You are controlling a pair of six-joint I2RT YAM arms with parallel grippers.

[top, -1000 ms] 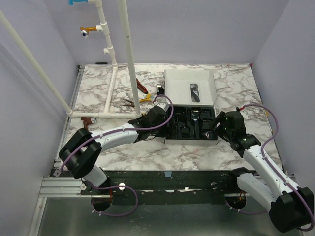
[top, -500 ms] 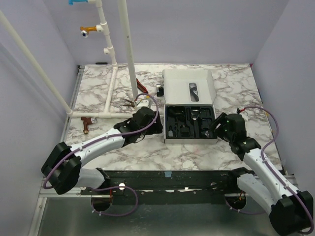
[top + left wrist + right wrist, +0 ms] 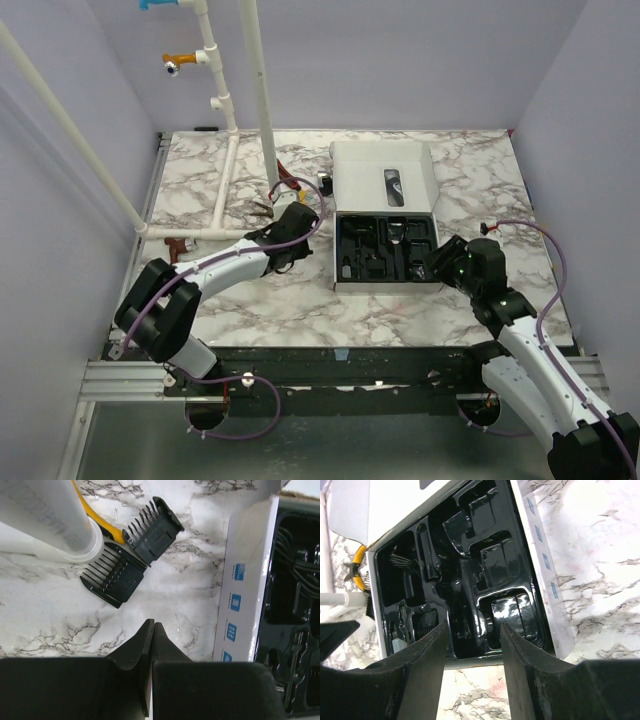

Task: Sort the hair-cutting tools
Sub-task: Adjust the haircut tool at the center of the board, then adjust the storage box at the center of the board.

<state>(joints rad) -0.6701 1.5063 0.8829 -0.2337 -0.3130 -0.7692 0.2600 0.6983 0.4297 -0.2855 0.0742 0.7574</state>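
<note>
Left pincer (image 3: 152,630) closed, empty; right pincer (image 3: 472,630) parted, empty, near box (image 3: 542,575). Comb guards (image 3: 114,575) likely light, stiff, thin-toothed: you should grip the solid back.

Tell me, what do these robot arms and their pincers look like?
The left arm and right arm have white shells with chunky black joints, and a thin purple cable loops along each. The left gripper and right gripper are matte black, each with two flat, tapering fingers.
</note>
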